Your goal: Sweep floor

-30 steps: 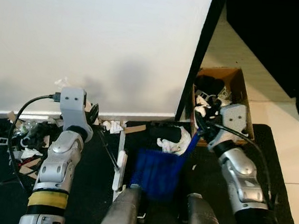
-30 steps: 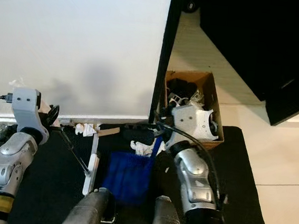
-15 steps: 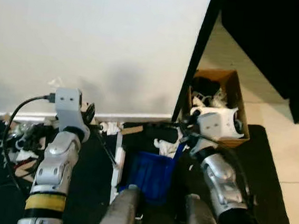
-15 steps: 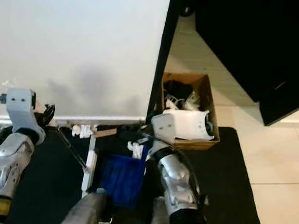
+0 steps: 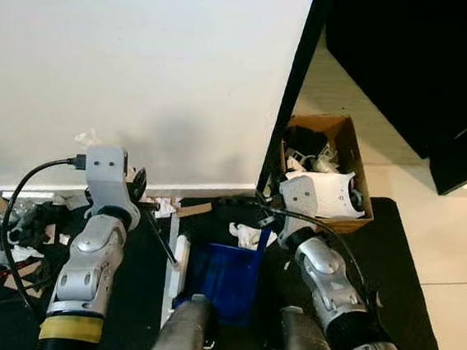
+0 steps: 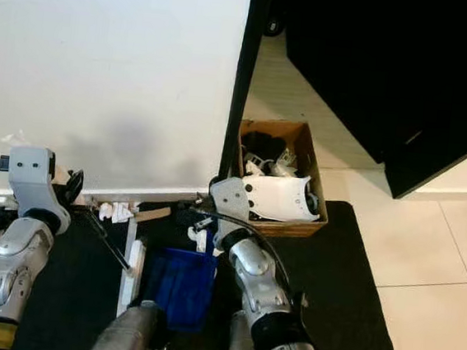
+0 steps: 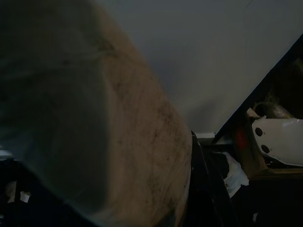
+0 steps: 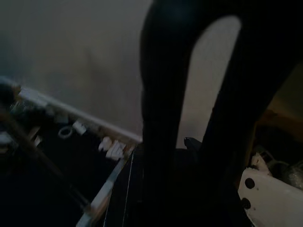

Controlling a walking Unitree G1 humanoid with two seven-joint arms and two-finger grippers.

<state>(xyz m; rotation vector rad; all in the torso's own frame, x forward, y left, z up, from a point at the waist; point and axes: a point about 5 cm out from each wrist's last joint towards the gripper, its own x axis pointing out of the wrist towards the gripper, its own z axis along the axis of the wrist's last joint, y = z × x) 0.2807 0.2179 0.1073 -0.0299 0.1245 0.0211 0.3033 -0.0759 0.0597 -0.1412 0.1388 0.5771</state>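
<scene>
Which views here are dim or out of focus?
Both eye views are evenly lit and fairly sharp, soft arm shadows on the white wall. Left wrist view: a blurred beige mass up close. Right wrist view: dark, the black fingers silhouetted.

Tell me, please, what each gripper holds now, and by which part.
It cannot be told for sure. The left gripper appears to hold the thin handle of the white broom; the right gripper sits by the blue dustpan, its grip hidden.

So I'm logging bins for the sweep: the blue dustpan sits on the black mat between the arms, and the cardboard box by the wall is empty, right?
Not empty. The left eye view shows the cardboard box holding dark and white items. The blue dustpan does sit on the black mat between the arms.
</scene>
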